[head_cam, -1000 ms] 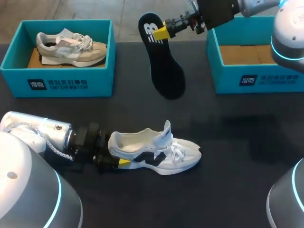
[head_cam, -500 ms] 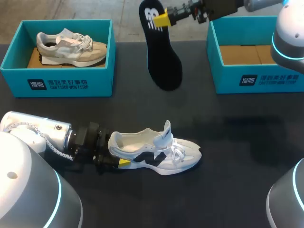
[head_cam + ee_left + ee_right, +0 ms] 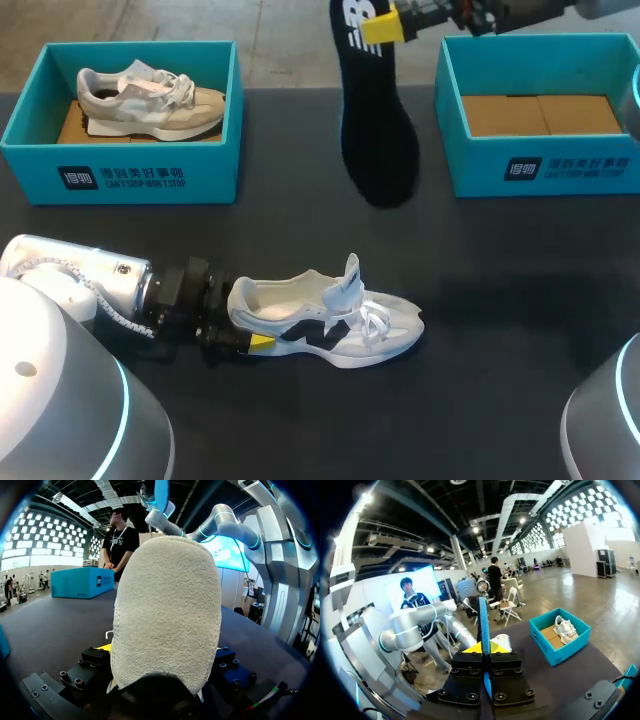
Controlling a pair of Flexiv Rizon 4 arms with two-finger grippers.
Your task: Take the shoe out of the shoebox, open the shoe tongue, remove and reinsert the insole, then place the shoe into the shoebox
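Insole (image 3: 378, 135) has swung right, pinched in the right jaws.

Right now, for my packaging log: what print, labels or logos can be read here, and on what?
On the left shoebox front: white logo and lettering, too small to read.
On the right shoebox front: same print, too small.
On the insole heel: white logo, no readable words.
On the white shoe: dark side emblem, no text.

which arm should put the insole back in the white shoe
Right: the right end effector grips the insole above the table, while the left end effector holds the white shoe by its heel.
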